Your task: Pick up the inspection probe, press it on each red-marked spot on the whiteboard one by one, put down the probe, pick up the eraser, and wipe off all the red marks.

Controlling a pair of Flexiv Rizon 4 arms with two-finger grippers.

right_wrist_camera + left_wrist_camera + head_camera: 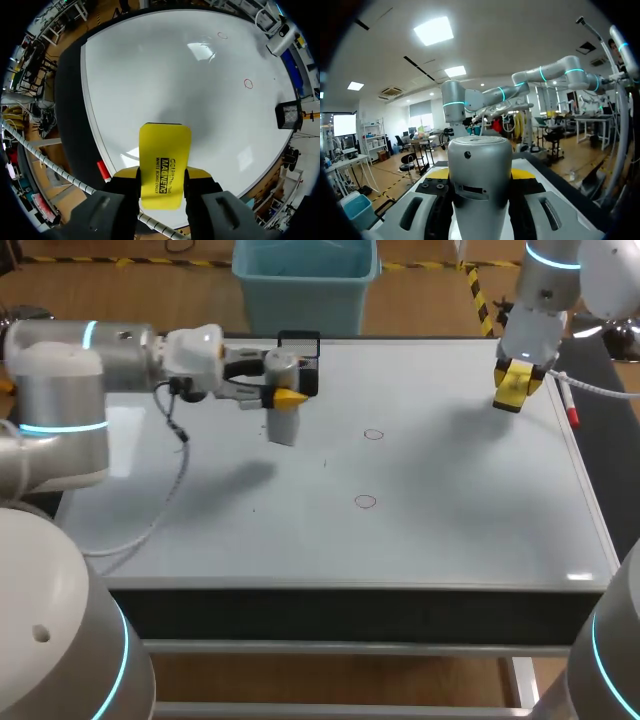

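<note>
My left gripper (285,397) hangs over the whiteboard's (300,520) back left part, shut on the grey cylindrical inspection probe (282,420), which points down. In the left wrist view the probe (480,170) stands between the yellow fingertips (524,173). Two small red circles are drawn on the board, one (373,434) at mid-board and one (364,502) nearer the front. My right gripper (517,385) is above the board's back right corner, shut on the yellow eraser (513,387). In the right wrist view the eraser (165,165) sticks out ahead of the fingers, and both red marks (248,84) (222,35) show further ahead.
A black holder (300,350) stands at the board's back edge behind the probe. A blue bin (305,285) is behind the table. A red marker (571,412) lies along the board's right edge, close to my right gripper.
</note>
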